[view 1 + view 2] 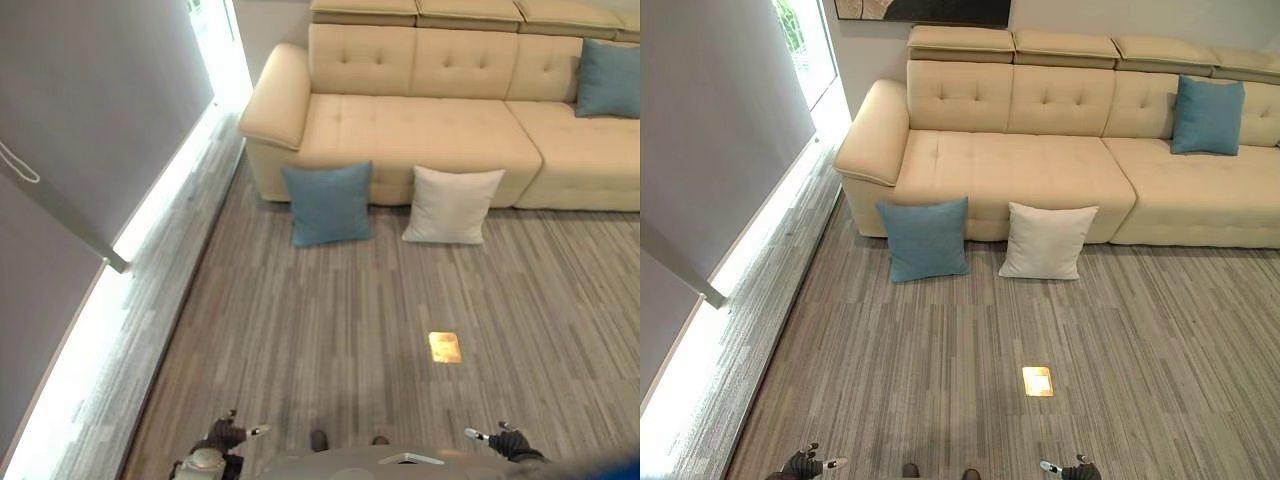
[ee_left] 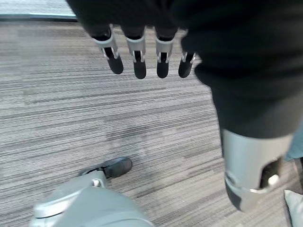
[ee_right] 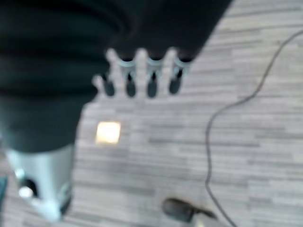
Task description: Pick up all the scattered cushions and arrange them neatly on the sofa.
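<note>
Cushions lie about: a blue cushion (image 1: 925,238) and a white cushion (image 1: 1046,241) stand on the floor (image 1: 940,380), each leaning against the front edge of the sofa (image 1: 1020,160). The blue one is nearer the sofa's left arm, the white one just beside it toward the middle, a narrow gap of floor between them. A second blue cushion (image 1: 1207,115) is already up on the seat, propped against the backrest toward the sofa's right end.

Both hands hang low and well back from the sofa, over bare floor. The left hand (image 2: 142,52) has its fingers straight and relaxed, spread a little, with nothing in them. The right hand (image 3: 142,75) is the same: fingers out in a loose row, empty.

A small bright patch (image 1: 1037,380) shines on the floor in front of the white cushion, between it and the robot. A window (image 1: 805,40) runs down the left side of the room.
</note>
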Robot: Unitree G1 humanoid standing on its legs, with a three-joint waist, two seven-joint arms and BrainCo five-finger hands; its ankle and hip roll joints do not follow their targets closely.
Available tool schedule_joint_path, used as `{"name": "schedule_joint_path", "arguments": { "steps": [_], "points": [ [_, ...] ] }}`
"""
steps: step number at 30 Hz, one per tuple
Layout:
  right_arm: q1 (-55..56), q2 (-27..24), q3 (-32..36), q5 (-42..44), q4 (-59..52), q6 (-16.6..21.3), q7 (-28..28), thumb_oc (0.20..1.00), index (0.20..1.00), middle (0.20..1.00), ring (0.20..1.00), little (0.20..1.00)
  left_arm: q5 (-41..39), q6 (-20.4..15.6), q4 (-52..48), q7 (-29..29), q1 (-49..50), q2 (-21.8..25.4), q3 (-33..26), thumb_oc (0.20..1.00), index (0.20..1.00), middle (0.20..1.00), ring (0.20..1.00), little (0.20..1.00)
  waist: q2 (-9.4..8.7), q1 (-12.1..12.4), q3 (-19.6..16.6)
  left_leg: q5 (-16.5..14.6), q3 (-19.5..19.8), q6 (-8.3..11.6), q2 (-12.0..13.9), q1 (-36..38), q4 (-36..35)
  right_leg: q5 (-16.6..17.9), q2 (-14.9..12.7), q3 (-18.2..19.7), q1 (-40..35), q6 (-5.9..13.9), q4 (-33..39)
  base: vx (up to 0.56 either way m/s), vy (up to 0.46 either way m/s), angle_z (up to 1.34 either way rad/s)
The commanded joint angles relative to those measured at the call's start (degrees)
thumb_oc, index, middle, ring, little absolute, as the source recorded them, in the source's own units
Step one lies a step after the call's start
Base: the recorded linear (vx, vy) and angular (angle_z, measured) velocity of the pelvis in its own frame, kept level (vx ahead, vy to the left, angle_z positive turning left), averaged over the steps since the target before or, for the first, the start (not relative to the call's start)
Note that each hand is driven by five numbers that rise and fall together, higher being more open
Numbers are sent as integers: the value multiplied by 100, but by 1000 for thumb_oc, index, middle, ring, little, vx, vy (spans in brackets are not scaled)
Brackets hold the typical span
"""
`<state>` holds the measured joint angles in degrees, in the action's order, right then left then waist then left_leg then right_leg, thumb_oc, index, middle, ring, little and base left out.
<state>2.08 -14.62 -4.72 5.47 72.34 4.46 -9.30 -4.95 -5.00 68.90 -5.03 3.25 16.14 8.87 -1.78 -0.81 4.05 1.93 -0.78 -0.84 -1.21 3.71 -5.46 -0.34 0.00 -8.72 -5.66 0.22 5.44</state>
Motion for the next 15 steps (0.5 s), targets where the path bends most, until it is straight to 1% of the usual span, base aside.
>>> {"name": "schedule_joint_path", "arguments": {
  "steps": [1,5,15],
  "points": [
    [-204,-268,25,198,174,9,-71,1000,1000,1000,1000,1000,111,8,316,-47,-330,-30,-175,1000,1000,1000,1000,1000,-63,-12,52,-383,-250,390,260,226,46,-141,-286,-141,52,580,-133,0,0,0],
    [-235,-277,30,218,158,12,-114,1000,1000,1000,1000,1000,77,47,368,-167,-326,-56,-254,1000,1000,1000,1000,1000,-74,-9,67,-388,-242,408,300,244,73,-198,-244,-153,41,547,-165,20,-56,1],
    [-263,-308,-77,89,198,-13,-152,1000,1000,1000,1000,1000,142,55,351,-193,-369,-90,-148,1000,1000,1000,1000,1000,-69,-2,76,-395,-251,438,337,270,96,-223,-208,-170,-10,523,-118,4,-14,0]
  ]
}}
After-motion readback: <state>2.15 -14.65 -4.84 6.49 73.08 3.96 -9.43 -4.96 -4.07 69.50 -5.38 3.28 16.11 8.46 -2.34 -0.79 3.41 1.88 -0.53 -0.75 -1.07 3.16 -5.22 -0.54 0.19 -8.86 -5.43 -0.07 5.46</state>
